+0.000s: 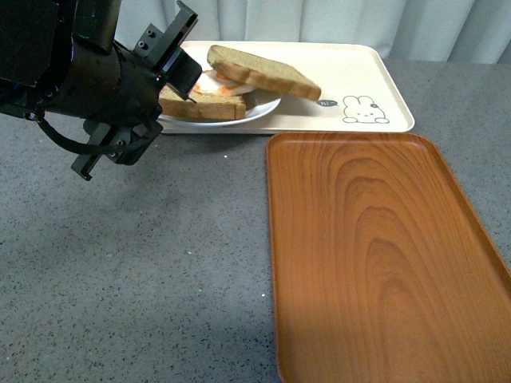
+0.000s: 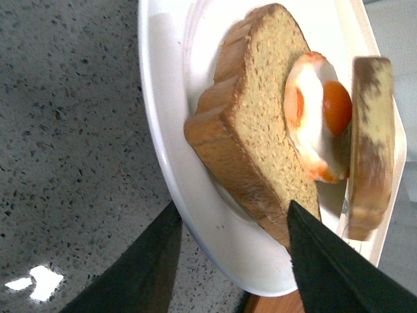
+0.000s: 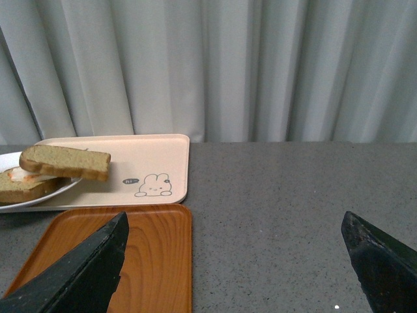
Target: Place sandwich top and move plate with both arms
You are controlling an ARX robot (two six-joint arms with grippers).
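Currently the left claw (image 1: 172,60) sits at the far left of the surface (image 1: 144,263), jaws parted, straddling the near-left rim of the plate (image 1: 259,112). In the left wrist view one finger (image 2: 140,267) is outside the rim over the grey surface and the other (image 2: 332,267) reaches in over the plate, just beside the crust of the lower slice (image 2: 254,137). No contact with the rim can be confirmed. Judgement: this pose suits a rim pinch for the carrying step.

Plate rests on the beige rabbit tray (image 1: 359,76), at the tray's left end. On it lies the lower slice with a fried egg (image 2: 319,117) on top. The sandwich top (image 1: 263,72) is already on the stack but skewed: it is tilted, one end propped on the egg, the other end overhanging the plate's right rim toward the rabbit print. Judgement: placing looks done, though loosely; a tilted top may slide if the plate is lifted unevenly.

Further right and nearer, the orange wood-grain tray (image 1: 383,263) lies flat, nothing on it; probably the destination.

Right claw (image 3: 238,274) is open, fingers spread wide, holding nothing, well apart from the plate and looking across the orange tray toward it. It would need to come to the plate's right rim for a two-arm lift.
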